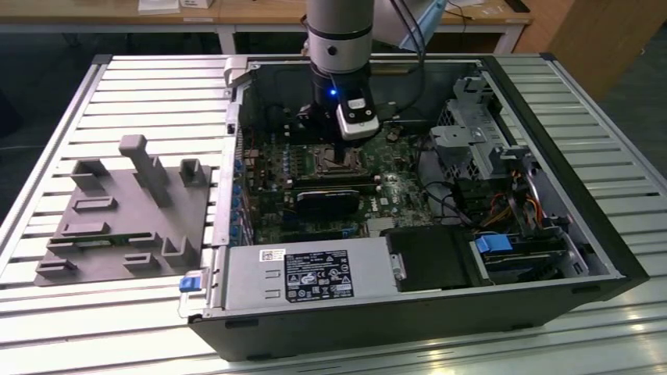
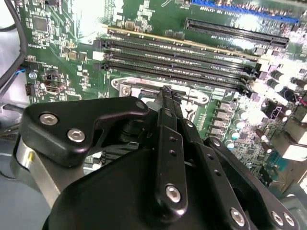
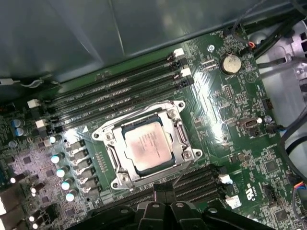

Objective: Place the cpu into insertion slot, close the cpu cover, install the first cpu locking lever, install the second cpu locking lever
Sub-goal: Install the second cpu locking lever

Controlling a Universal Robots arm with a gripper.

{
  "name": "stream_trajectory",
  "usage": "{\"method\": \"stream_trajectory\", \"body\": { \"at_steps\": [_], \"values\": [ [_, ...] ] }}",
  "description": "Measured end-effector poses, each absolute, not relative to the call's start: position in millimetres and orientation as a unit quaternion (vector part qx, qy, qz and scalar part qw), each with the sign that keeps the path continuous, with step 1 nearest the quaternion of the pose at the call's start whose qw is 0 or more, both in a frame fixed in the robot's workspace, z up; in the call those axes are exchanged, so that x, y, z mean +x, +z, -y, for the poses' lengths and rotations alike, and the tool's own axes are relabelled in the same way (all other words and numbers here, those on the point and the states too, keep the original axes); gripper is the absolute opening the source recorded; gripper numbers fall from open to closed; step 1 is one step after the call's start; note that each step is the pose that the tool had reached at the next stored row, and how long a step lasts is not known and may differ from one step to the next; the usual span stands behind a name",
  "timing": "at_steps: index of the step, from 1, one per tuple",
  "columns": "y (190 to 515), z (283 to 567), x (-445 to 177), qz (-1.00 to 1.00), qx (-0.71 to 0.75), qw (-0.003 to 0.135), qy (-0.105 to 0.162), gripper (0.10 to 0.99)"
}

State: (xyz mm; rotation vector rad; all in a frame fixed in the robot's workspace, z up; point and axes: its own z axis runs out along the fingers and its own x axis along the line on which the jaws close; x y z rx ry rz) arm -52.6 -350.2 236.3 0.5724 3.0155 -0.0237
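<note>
In the first wrist view the pale silver cpu (image 3: 146, 146) lies flat in the insertion slot (image 3: 114, 183). The silver cpu cover (image 3: 139, 120) lies down around it as a frame. A thin locking lever (image 3: 184, 172) runs slanted from the slot's corner toward my fingertips. My gripper (image 3: 162, 190) is shut, its tips just off the slot's edge. In the second wrist view the gripper (image 2: 168, 96) has its black fingers pressed together against the slot's shiny rim (image 2: 127, 88). In the exterior view the gripper (image 1: 327, 145) hangs straight above the insertion slot (image 1: 336, 170) inside the open computer case.
Rows of black memory slots (image 3: 120, 91) run beside the socket. A black finned block (image 1: 328, 201), a grey power supply box (image 1: 312, 273) and cables (image 1: 490, 203) crowd the case. A grey fixture (image 1: 125, 211) stands on the slatted table at the exterior view's left.
</note>
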Motion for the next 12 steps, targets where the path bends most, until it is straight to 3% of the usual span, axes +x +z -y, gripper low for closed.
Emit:
{"method": "stream_trajectory", "body": {
  "at_steps": [12],
  "values": [
    [234.7,354.4,-53.3,-0.988,0.152,0.036,-0.006,0.102]
  ]
}}
